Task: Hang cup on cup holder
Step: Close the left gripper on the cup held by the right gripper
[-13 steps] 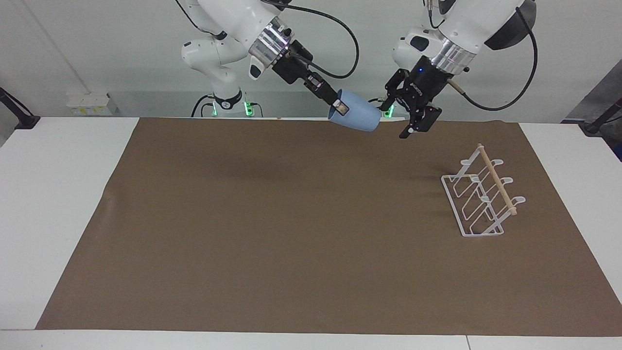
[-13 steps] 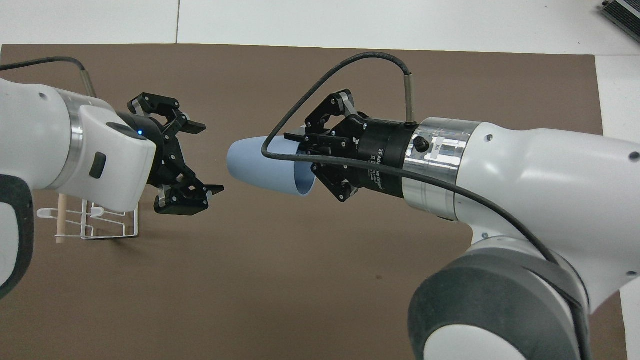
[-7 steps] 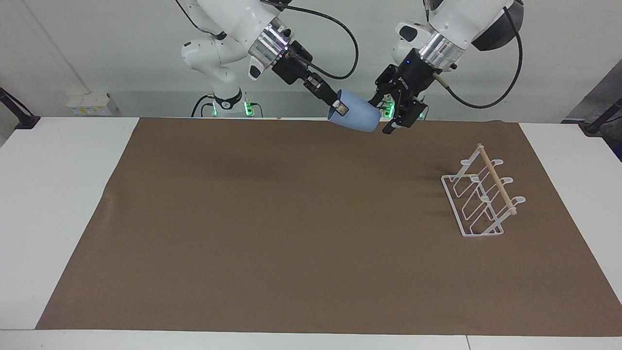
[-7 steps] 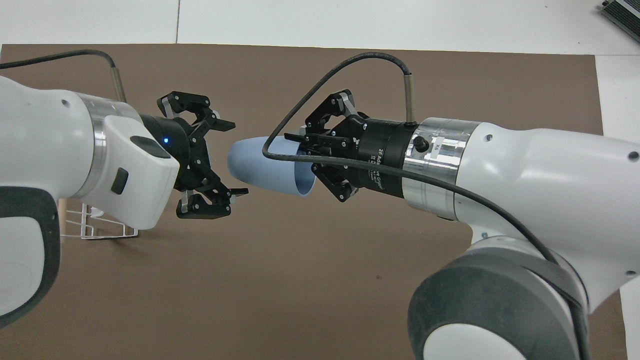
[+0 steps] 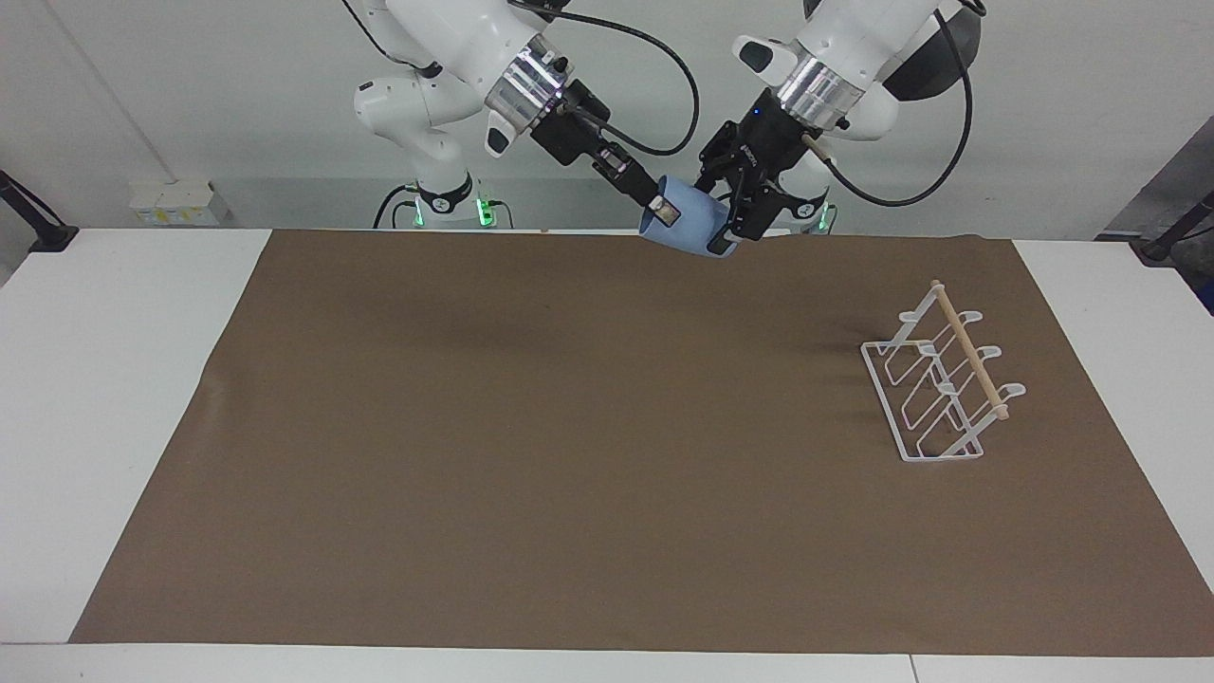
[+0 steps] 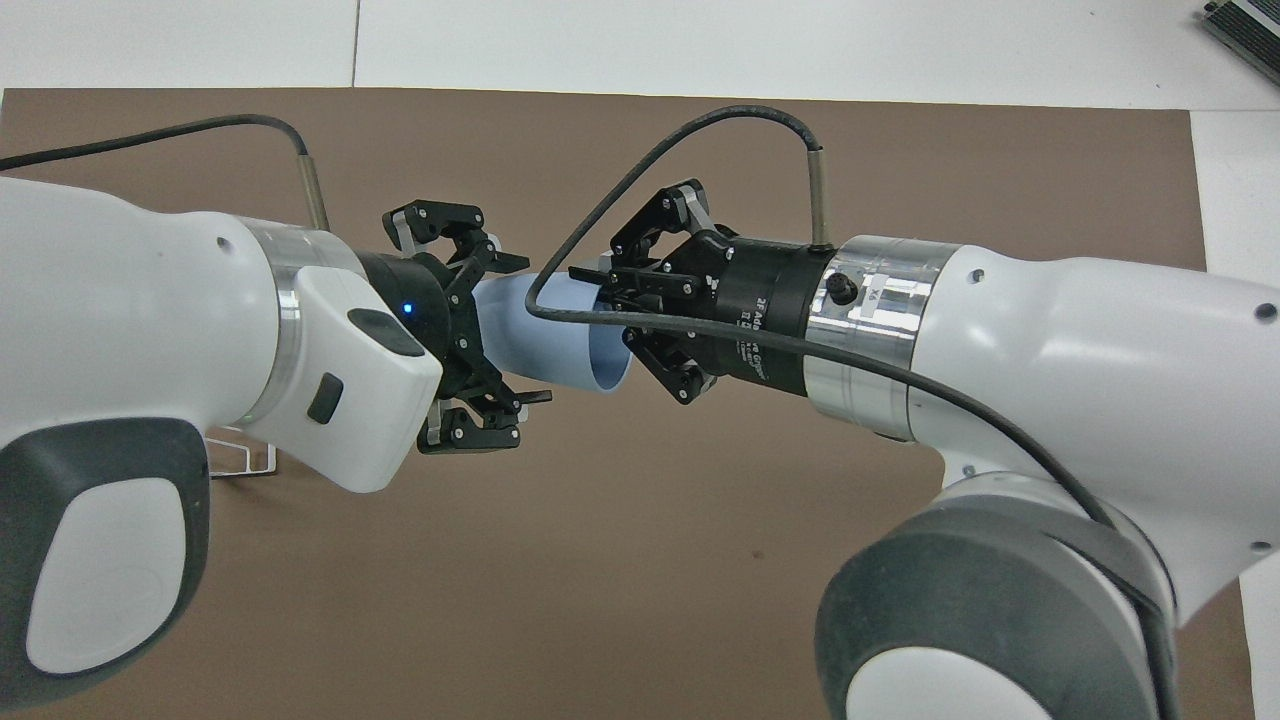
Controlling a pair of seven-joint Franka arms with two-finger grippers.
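Note:
The light-blue cup (image 5: 690,228) hangs on its side in the air over the middle of the mat. My right gripper (image 5: 664,210) is shut on its rim wall, also seen from above (image 6: 606,290). My left gripper (image 5: 723,220) is open, with its fingers on either side of the cup's (image 6: 550,335) closed bottom end. In the overhead view the left gripper (image 6: 523,330) straddles that end. The white wire cup holder (image 5: 942,381) with its wooden rod stands on the mat toward the left arm's end. From above, only a bit of the cup holder's wire (image 6: 240,462) shows under the left arm.
A brown mat (image 5: 569,455) covers most of the white table (image 5: 114,379). A black cable (image 6: 700,120) loops over the right gripper's wrist. A dark device corner (image 6: 1250,20) lies at the table's farthest edge toward the right arm's end.
My left gripper has swung from beside the cup holder's end toward the cup, and its open fingers now bracket the cup's bottom. The right gripper and the cup have stayed put.

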